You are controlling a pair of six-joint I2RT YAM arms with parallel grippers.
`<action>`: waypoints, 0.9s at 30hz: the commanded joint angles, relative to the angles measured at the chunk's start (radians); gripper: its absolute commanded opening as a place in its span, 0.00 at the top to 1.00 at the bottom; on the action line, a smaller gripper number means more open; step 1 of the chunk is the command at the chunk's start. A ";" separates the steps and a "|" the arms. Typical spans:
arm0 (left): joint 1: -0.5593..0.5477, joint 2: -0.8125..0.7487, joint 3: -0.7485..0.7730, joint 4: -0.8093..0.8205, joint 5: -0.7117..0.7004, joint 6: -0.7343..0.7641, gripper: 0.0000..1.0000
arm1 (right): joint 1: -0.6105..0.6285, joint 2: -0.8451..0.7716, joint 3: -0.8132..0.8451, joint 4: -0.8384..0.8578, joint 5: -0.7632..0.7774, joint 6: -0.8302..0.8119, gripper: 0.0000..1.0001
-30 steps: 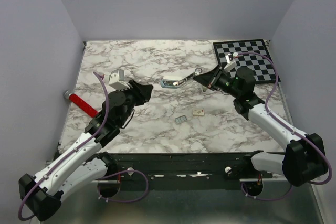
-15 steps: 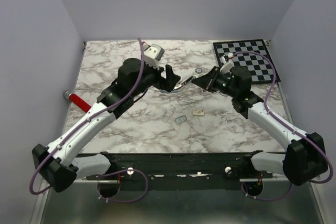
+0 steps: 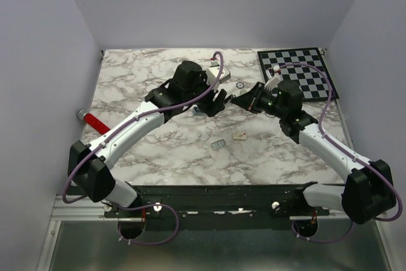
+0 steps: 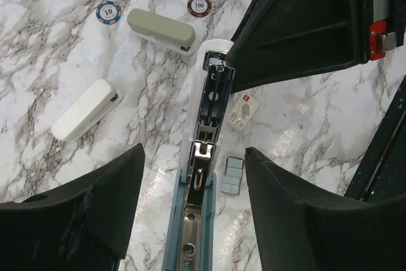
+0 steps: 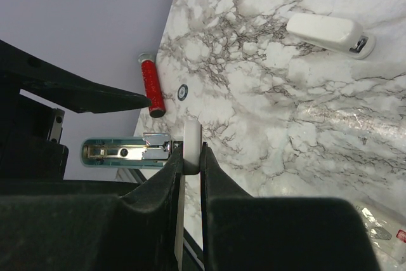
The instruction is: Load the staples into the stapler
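Note:
The stapler [image 4: 202, 157] lies open in the left wrist view, its blue base [image 4: 190, 239] and metal channel toward me. My right gripper [image 5: 191, 157] is shut on the stapler's white lid [image 5: 192, 138] and holds it raised; in the top view the right gripper [image 3: 241, 101] is at mid-table. My left gripper [image 4: 193, 220] is open, its fingers [image 4: 82, 207] on either side of the blue base and above it. In the top view the left gripper [image 3: 216, 103] faces the right one. The staples [image 4: 231, 174], a flat grey strip, lie on the marble right of the stapler, and show in the top view [image 3: 219, 145].
A small white box with a red mark [image 4: 243, 110] lies past the staples. A grey-green stapler [image 4: 162, 30], a white stapler [image 4: 85, 109] and two poker chips [image 4: 108, 12] lie on the marble. A red-handled tool [image 3: 98, 124] is at the left edge, a checkerboard [image 3: 298, 71] at the back right.
My left arm has swung from the table's left side to the centre, and its open gripper now straddles the stapler. My right gripper kept hold of the lid, nearly still.

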 commanded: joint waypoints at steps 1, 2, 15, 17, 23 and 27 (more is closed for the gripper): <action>-0.009 0.057 0.061 -0.089 0.045 0.089 0.30 | 0.010 0.012 0.037 0.012 -0.028 -0.008 0.99; -0.010 0.065 0.069 -0.097 0.045 0.095 0.32 | 0.011 0.014 0.039 0.012 -0.026 -0.008 0.99; -0.026 0.136 0.113 -0.173 0.036 0.168 0.46 | 0.014 0.027 0.043 0.023 -0.031 0.006 0.99; -0.029 0.137 0.112 -0.167 0.036 0.168 0.47 | 0.016 0.032 0.043 0.026 -0.029 0.006 0.99; -0.030 0.143 0.110 -0.166 0.024 0.171 0.64 | 0.019 0.040 0.042 0.029 -0.031 0.015 0.99; -0.030 0.131 0.102 -0.176 0.011 0.188 0.87 | 0.020 0.041 0.036 0.025 -0.032 0.006 0.99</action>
